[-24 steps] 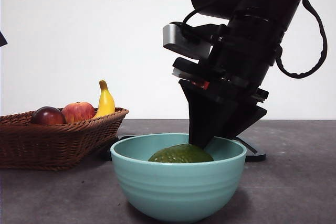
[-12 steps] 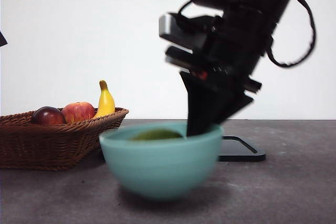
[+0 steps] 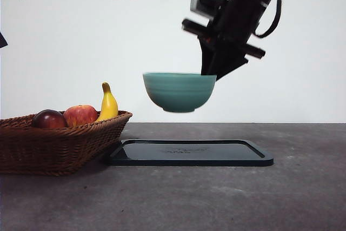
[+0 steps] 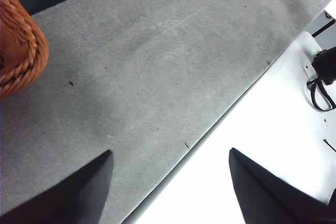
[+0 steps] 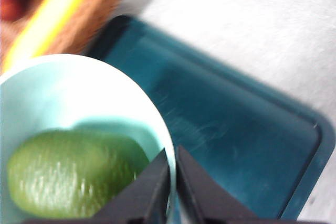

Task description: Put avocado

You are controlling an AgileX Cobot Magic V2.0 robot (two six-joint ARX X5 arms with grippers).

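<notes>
Avocado [image 5: 68,177]: lying inside the teal bowl [image 3: 179,91].
Bowl: hanging airborne above the dark tray [image 3: 189,152].
Right gripper [image 5: 172,182]: pinching the bowl's rim at 3 o'clock.
Left gripper [image 4: 170,182]: waiting, fingers spread.
Progress: avocado bowled; bowl awaiting setting down, I judge.

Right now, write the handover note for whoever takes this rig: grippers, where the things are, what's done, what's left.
Right gripper: shut on the rim of the teal bowl, holding it in the air above the dark tray.
Left gripper: open, holding nothing, waiting over bare table beside the wicker basket.
Avocado: lying inside the bowl, seen only in the right wrist view.
Basket: holds a dark red fruit, an apple and a banana.
Done: avocado is in the bowl.
Left: probably set the bowl down, likely on the tray, then release.
</notes>
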